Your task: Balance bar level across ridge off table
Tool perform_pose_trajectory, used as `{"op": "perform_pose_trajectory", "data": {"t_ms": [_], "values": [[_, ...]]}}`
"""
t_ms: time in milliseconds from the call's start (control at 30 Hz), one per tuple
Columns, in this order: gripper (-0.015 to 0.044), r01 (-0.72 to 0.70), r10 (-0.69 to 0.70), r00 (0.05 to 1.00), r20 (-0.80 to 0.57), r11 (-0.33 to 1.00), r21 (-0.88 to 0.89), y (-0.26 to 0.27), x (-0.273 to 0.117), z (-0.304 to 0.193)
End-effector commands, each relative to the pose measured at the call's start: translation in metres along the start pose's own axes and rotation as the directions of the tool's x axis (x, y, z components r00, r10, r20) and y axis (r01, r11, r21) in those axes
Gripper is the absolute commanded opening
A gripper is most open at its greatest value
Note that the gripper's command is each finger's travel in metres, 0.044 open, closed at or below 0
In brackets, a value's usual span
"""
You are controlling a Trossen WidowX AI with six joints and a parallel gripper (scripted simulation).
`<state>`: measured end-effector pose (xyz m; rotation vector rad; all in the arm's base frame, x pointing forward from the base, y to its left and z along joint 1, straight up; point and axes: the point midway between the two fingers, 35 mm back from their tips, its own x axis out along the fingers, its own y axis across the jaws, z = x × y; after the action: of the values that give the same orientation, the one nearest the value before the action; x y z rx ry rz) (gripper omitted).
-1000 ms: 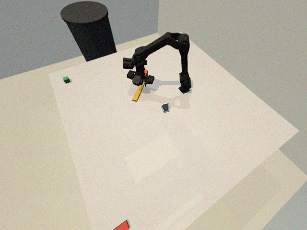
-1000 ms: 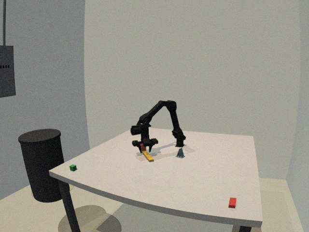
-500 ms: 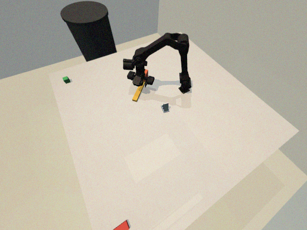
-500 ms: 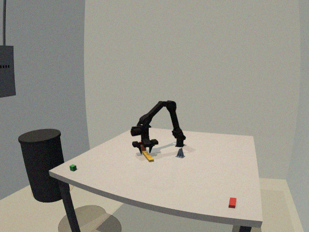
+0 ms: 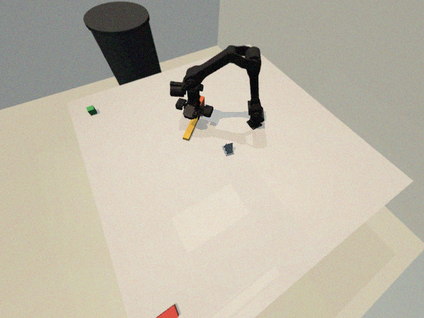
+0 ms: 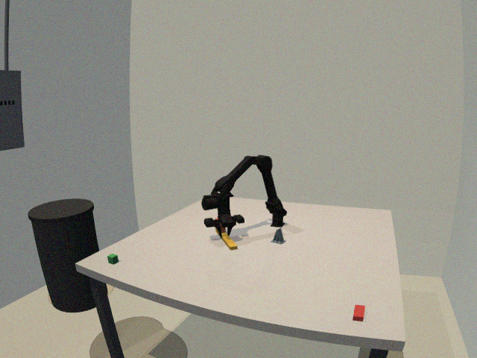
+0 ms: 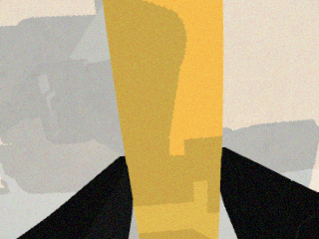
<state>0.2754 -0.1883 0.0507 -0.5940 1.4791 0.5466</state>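
Note:
The bar point(image 5: 189, 131) point(image 6: 229, 242) point(image 7: 166, 60) is long and yellow with an orange-red end point(image 5: 201, 99), and it lies on the white table point(image 5: 144, 191) point(image 6: 269, 277) left of the arm's base. My gripper point(image 5: 195, 114) point(image 6: 223, 229) point(image 7: 172, 162) points straight down over it and is shut on the bar near the join between the yellow and the dark red part. The fingers press on both long sides in the wrist view. The ridge point(image 5: 228, 149) point(image 6: 278, 236), a small grey-blue wedge, stands apart to the right of the bar, in front of the arm's base.
A small green cube point(image 5: 91, 109) point(image 6: 112, 258) sits near the table's left edge. A red block point(image 5: 168, 312) point(image 6: 358, 312) lies near the front edge. A tall black bin point(image 5: 123, 44) point(image 6: 63, 250) stands on the floor beside the table. The arm's base point(image 5: 255, 119) point(image 6: 276, 219) stands near the ridge.

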Motion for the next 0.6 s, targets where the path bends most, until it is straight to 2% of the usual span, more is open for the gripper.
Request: {"op": "perform_pose_trajectory", "data": {"t_ms": [0,567], "values": [[0.0006,0.0,0.0,1.0,0.0,1.0,0.0,-0.001,-0.004,0.0],[0.0,0.001,-0.001,1.0,0.002,1.0,-0.001,-0.006,-0.047,0.002]]}}
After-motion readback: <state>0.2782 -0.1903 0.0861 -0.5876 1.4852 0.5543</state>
